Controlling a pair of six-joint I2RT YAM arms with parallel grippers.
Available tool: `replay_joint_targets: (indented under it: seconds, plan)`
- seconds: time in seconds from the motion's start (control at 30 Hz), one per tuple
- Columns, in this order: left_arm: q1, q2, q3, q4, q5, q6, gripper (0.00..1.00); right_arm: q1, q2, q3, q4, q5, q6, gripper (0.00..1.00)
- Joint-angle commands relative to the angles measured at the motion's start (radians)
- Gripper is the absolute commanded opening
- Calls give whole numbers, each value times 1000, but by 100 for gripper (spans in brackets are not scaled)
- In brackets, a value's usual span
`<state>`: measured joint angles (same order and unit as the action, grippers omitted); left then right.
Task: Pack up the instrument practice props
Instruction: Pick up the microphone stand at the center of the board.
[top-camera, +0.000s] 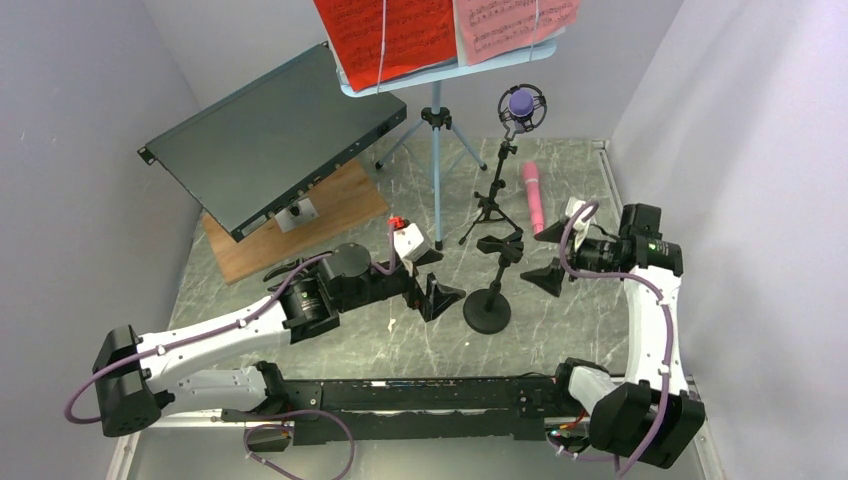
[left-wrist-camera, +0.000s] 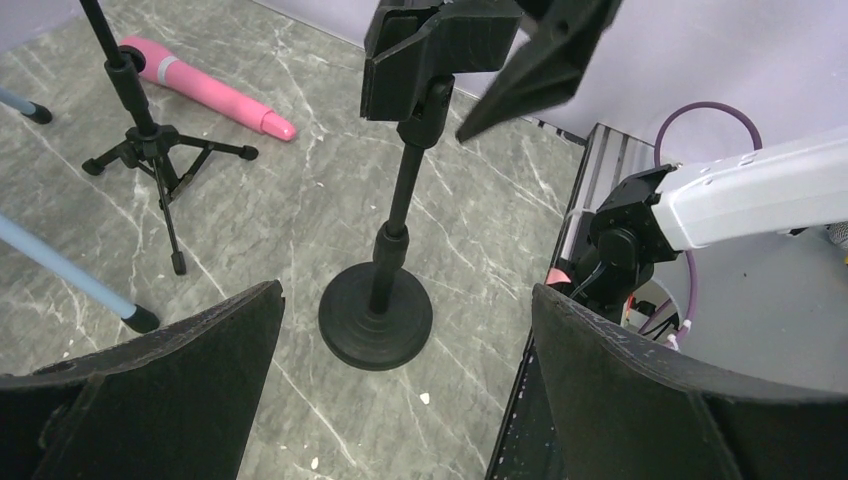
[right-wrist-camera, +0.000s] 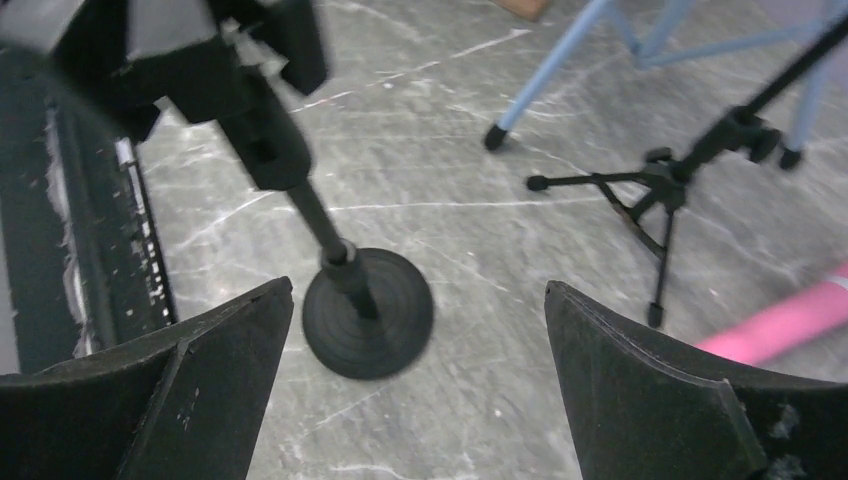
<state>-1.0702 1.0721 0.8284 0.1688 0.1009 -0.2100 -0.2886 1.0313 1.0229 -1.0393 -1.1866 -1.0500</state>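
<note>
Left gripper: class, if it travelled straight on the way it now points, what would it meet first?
Most likely the round-base mic stand. In the left wrist view it stands upright ahead of the open left gripper, centred between its fingers; the pole looks like first contact, though depth is unclear.

The counter (top-camera: 560, 330) carried one music rack (top-camera: 436, 170), two sheet-music pages (red page (top-camera: 385, 35), pink page (top-camera: 515, 25)), two microphones (purple microphone (top-camera: 521, 103), pink microphone (top-camera: 533, 197)), two black supports (tripod support (top-camera: 492, 205), round-base support (top-camera: 488, 308)), one dark flat box (top-camera: 265, 135) and one wooden board (top-camera: 335, 200).
</note>
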Motion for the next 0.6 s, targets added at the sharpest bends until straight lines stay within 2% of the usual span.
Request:
replay_joint_targets:
  seconds: [0.0,0.23,0.37,0.47,0.57]
  plan:
    - [0,12,-14,79,25,21,99,34,15,-52,-200,-166,-430,99]
    - [0,24,-28,108,24,29,99,170,41,-116,45,-115,-230,99]
    - [0,53,-91,239,27,95,99,174,64,-154,124,-113,-172,99]
    - [-1,106,-151,418,-1,179,100,171,81,-183,109,-97,-222,99]
    - [-1,196,-164,581,4,268,99,129,106,-175,-22,-90,-363,99]
